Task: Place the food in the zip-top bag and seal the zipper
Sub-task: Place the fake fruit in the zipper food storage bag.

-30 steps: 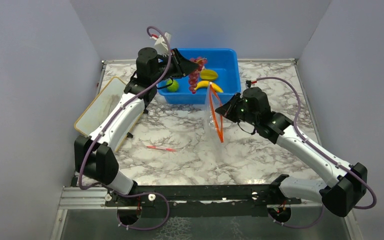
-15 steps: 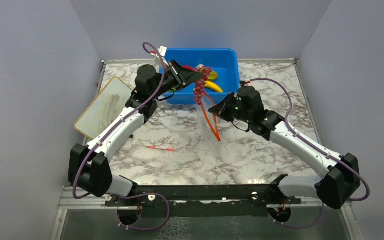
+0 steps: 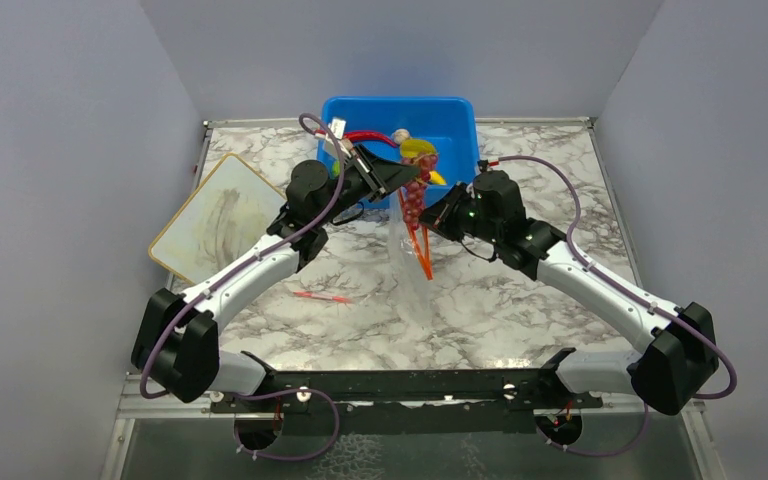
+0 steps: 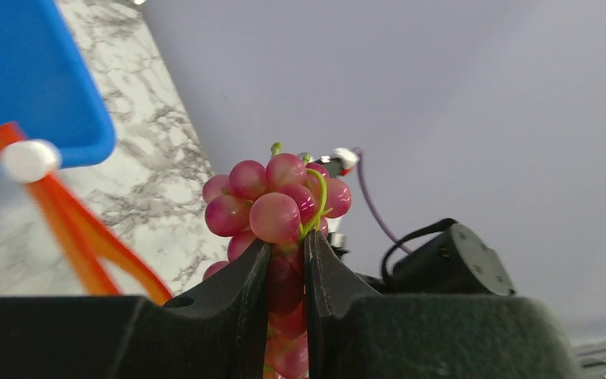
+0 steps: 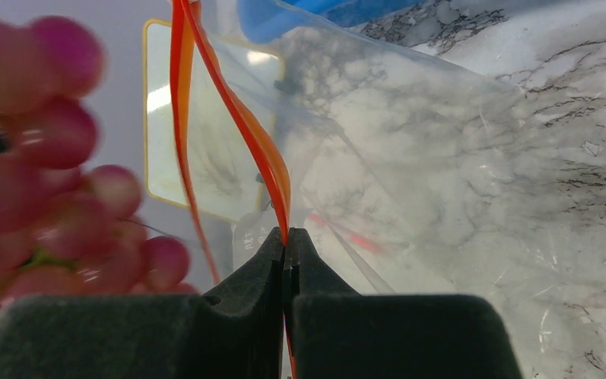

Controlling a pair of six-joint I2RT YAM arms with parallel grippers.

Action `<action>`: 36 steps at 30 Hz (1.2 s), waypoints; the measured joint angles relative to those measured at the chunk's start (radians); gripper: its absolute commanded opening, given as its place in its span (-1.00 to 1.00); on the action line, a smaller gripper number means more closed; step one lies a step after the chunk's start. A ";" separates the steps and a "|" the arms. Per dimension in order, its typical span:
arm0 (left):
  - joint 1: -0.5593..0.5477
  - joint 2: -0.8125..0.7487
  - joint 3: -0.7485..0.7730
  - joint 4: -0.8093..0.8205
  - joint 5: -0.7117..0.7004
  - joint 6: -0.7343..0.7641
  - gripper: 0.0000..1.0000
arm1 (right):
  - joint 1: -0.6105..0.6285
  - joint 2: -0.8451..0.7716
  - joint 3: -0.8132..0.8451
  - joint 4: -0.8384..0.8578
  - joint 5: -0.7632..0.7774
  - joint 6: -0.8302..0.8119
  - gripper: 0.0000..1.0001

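Note:
My left gripper (image 3: 409,179) (image 4: 286,245) is shut on the purple grape bunch (image 3: 415,200) (image 4: 276,209), which hangs just above the mouth of the clear zip-top bag (image 3: 408,268) (image 5: 434,150). My right gripper (image 3: 436,216) (image 5: 286,237) is shut on the orange-red zipper (image 3: 423,250) (image 5: 267,154) and holds the bag up with its mouth spread. The grapes (image 5: 39,181) show blurred at the left of the right wrist view. More food lies in the blue tub (image 3: 455,130): a yellow banana and starfruit (image 3: 419,150), a red chili (image 3: 365,137) and a garlic bulb (image 3: 400,134).
A yellow-rimmed board (image 3: 215,210) (image 5: 205,150) lies at the left of the marble table. A thin red stick (image 3: 322,296) lies loose in front of it. The blue tub (image 4: 31,87) stands at the back, close behind both grippers. Grey walls close in three sides.
The left gripper has carried the grape bunch out of the tub, forward and right, to above the bag's mouth. The right gripper has shifted the bag slightly left toward it.

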 measured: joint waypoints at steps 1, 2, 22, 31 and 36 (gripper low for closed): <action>0.000 0.000 -0.018 0.005 -0.014 0.006 -0.83 | 0.000 0.000 0.000 0.001 0.000 0.002 -0.98; 0.000 0.000 -0.035 0.006 -0.026 0.011 -0.83 | 0.000 0.000 0.000 0.002 0.000 0.003 -0.98; -0.002 -0.054 -0.171 0.018 -0.119 0.230 -0.84 | 0.000 -0.045 -0.020 0.116 0.005 -0.016 -0.98; -0.002 -0.094 -0.190 0.016 -0.108 0.277 -0.84 | 0.000 -0.074 -0.048 0.173 0.036 -0.045 -0.98; -0.002 -0.135 -0.214 -0.011 -0.097 0.297 -0.80 | 0.000 -0.074 -0.048 0.195 0.047 -0.065 -0.98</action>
